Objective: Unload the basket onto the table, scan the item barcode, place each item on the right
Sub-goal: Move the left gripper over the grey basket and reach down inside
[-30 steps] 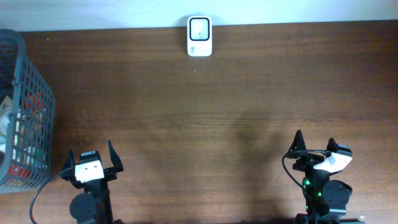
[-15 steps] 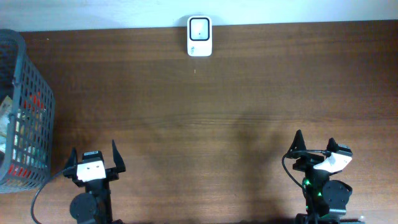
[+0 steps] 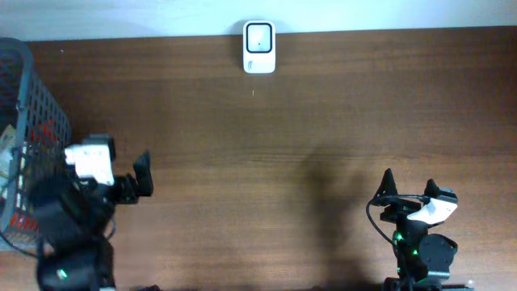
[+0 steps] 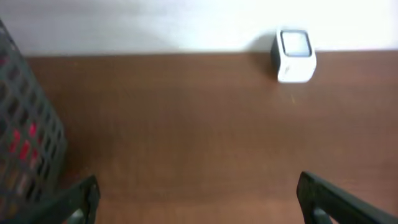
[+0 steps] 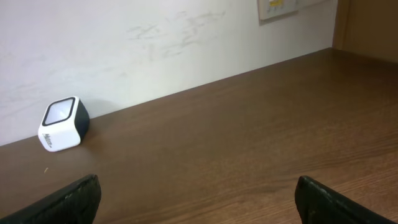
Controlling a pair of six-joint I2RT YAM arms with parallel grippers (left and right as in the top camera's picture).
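The white barcode scanner (image 3: 258, 47) stands at the far edge of the table, window up; it also appears in the left wrist view as scanner (image 4: 294, 55) and in the right wrist view as scanner (image 5: 63, 123). Packaged items (image 3: 11, 158), red and pale, show through the mesh of the grey basket (image 3: 40, 105) at the left. My left gripper (image 3: 113, 179) hovers open beside the basket, holding nothing; from its wrist the gripper (image 4: 199, 202) faces bare wood. My right gripper (image 3: 409, 184) rests open and empty near the front edge, and that gripper (image 5: 199, 199) spans bare table.
The basket wall (image 4: 28, 134) rises just left of the left fingers. A white wall runs behind the brown wooden table (image 3: 323, 137). A white socket panel hangs on the wall at the far right.
The left arm has swung up and forward from its rest spot at the front edge, ending beside the basket. The right arm has not moved.
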